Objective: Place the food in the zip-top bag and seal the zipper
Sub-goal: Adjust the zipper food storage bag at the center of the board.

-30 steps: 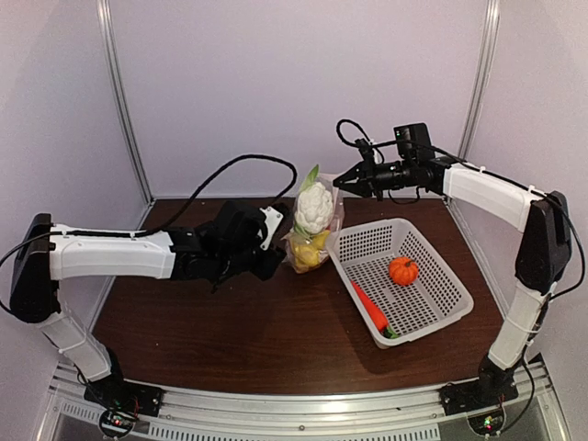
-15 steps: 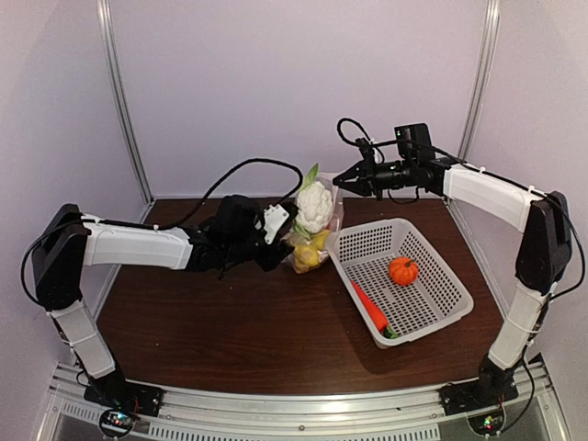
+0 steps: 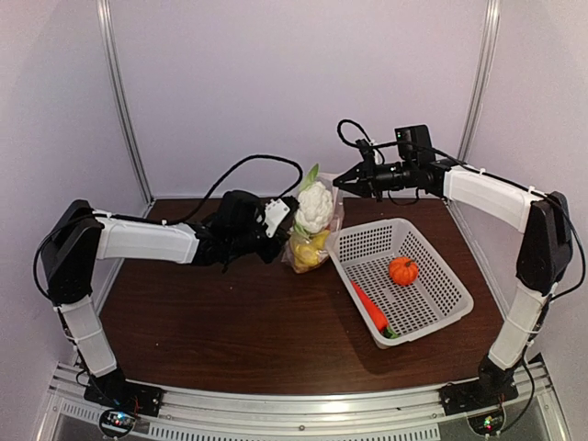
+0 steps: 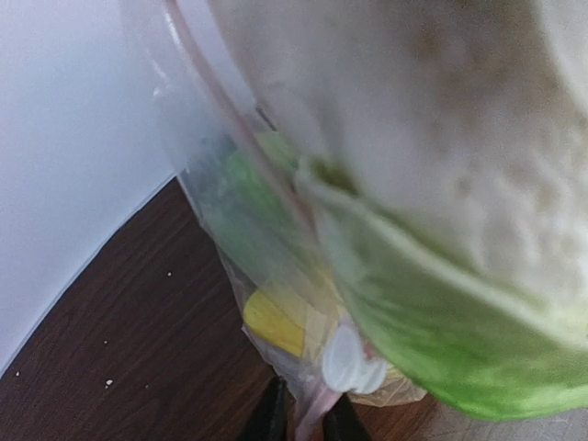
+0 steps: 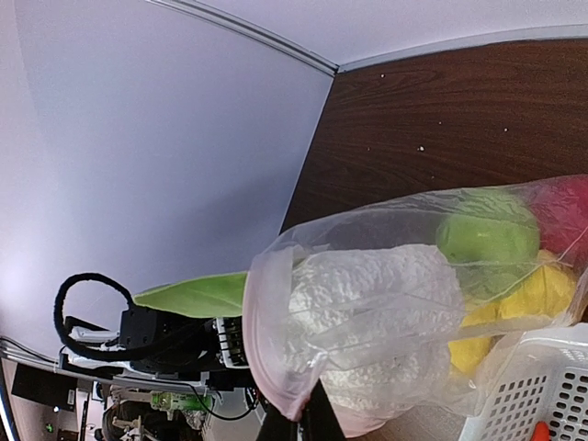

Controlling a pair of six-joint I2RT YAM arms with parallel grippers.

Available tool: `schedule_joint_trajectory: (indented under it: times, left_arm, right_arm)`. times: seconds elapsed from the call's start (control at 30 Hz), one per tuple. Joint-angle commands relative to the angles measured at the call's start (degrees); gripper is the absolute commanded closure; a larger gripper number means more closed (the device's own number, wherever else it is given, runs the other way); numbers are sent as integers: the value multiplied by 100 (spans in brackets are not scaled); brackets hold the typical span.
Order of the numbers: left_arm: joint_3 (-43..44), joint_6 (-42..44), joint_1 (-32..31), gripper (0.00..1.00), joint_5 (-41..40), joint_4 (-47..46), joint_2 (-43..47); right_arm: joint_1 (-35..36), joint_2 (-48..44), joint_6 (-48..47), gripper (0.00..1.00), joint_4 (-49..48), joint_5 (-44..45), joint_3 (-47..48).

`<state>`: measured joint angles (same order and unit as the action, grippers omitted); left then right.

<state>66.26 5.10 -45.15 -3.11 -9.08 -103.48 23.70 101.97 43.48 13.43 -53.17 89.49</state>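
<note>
Clear bag (image 3: 310,248) stands just past the bench's (image 3: 230,322) centre, cauliflower (image 3: 314,204) poking out on top. The right hand (image 3: 338,181) pinches its rim at 1 o'clock and the left hand (image 3: 288,220) pinches its 9 o'clock edge. Only the left wrist view shows the white slider (image 4: 354,366) near those fingers. The right wrist view shows apple (image 5: 487,239), lemons (image 5: 542,289) and pepper (image 5: 562,207) inside. Pumpkin (image 3: 402,270) and carrot (image 3: 369,309) lie in the basket (image 3: 363,241) at 3 o'clock.
</note>
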Motion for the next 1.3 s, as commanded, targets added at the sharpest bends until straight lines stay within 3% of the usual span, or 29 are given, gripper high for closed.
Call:
schedule_joint_trajectory:
  times: [0.0,0.07,0.17,0.3,0.47,0.53,0.6,0.7,0.77,1.13,1.2,1.27]
  left_arm:
    - [228,144,41,93,144,-416,-177]
    - [264,165,41,100,163,-339,-155]
    - [354,164,37,100,229,167,246]
    - [1460,-56,-184,100,147,2779,1483]
    - [1830,-487,-466,100,160,3911,1776]
    - [1641,-493,-540,100,-325,3788,1997]
    - [1889,-618,-570,100,-27,3944,2012]
    - [1828,-386,-430,100,-544,4104,1818]
    - [2132,-484,-449,100,48,4406,1565]
    - [1314,-723,-552,100,-118,3099,1515]
    - [1091,-731,-529,100,-167,2884,1627]
    - [1014,-734,-513,100,-70,2905,1703]
  right_arm:
    - [2,-214,11,100,-182,-106,-85]
    - [3,-205,11,100,-183,-106,-84]
    - [-45,-202,4,100,-181,-154,-31]
    - [-276,-275,-398,100,511,217,462]
    - [-338,-220,-1213,100,1537,1201,1116]
    - [-332,-270,-1191,100,1510,1316,1067]
    - [-327,-292,-1053,100,1372,1186,956]
    - [-299,-339,-852,100,1048,999,806]
    - [-254,-444,-661,100,773,785,661]
    - [253,-594,-1276,99,1022,970,-18]
    - [266,-602,-1732,72,1196,994,89]
    - [266,-733,-2347,54,1449,1181,281]
